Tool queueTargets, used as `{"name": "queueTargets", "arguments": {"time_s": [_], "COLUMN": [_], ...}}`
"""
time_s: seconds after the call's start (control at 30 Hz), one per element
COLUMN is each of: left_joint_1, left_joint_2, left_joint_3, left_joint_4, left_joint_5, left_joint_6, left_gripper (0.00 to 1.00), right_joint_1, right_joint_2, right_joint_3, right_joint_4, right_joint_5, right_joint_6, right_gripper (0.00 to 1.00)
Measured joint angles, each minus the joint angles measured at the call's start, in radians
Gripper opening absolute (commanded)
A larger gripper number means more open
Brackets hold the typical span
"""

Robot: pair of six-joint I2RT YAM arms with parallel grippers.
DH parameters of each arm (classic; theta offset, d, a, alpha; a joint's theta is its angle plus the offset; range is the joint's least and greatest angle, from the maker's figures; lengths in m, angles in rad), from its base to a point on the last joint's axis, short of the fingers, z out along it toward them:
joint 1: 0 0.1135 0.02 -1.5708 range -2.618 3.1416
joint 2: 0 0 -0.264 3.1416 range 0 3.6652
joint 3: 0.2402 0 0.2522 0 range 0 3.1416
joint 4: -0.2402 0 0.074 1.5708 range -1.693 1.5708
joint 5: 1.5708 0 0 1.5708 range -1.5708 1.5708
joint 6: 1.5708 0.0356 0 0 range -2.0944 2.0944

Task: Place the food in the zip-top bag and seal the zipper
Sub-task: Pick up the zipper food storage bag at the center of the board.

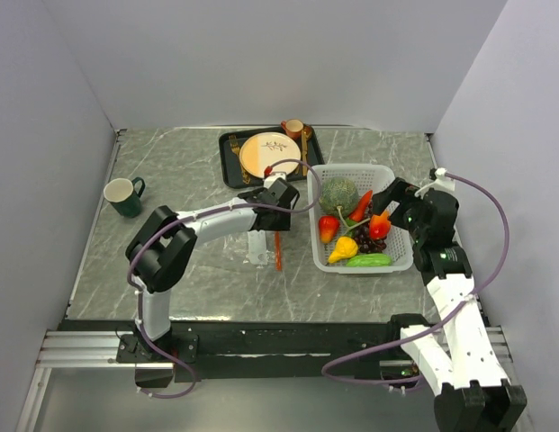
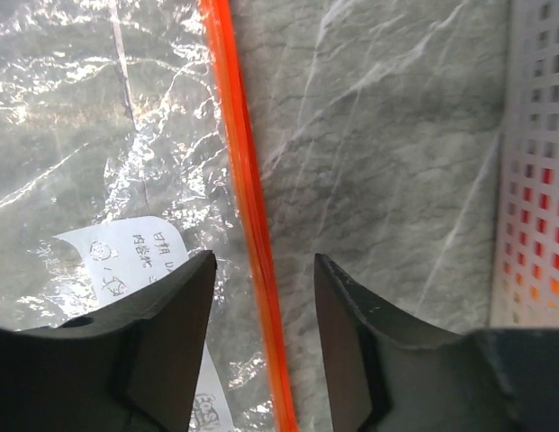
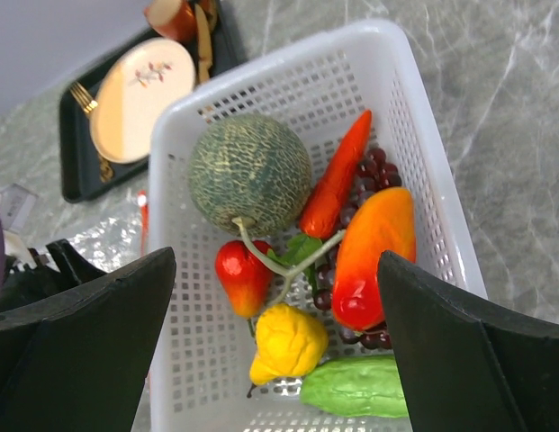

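Melon (image 3: 249, 173), carrot (image 3: 336, 184) and pear (image 3: 286, 342) sit in the white mesh basket (image 3: 414, 126) under the right end effector (image 3: 277, 259), its fingers wide apart. Left end effector (image 2: 265, 261), fingers parted, straddles the zipper (image 2: 243, 180) of the zip-top bag (image 2: 99, 135), which lies flat on the tabletop (image 2: 378, 135).

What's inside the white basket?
The white basket holds a green melon, a carrot, a red fruit, an orange-red fruit, a yellow pear and a cucumber. Purple grapes lie mostly covered beneath them.

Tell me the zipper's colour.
Orange-red: the zipper shows best in the left wrist view.
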Motion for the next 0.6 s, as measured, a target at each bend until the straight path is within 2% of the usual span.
{"name": "queueTargets", "arguments": {"time_s": [0.27, 0.43, 0.5, 0.6], "left_joint_1": [-0.003, -0.006, -0.007, -0.008], "left_joint_2": [0.044, 0.054, 0.057, 0.065], "left_joint_3": [0.002, 0.006, 0.008, 0.010], "left_joint_4": [-0.018, -0.022, -0.023, -0.023], "left_joint_5": [-0.008, -0.020, -0.025, -0.026], "left_joint_6": [-0.013, -0.017, -0.017, -0.016], "left_gripper": [0.47, 0.29, 0.33, 0.32], "right_joint_1": [0.000, 0.000, 0.000, 0.000], "right_joint_2": [0.027, 0.027, 0.028, 0.028], "right_joint_3": [0.000, 0.000, 0.000, 0.000], "right_joint_4": [-0.010, -0.010, -0.010, -0.010], "right_joint_5": [0.000, 0.000, -0.001, -0.001], "right_joint_6": [0.000, 0.000, 0.000, 0.000], "right_gripper": [1.00, 1.00, 1.00, 1.00]}}
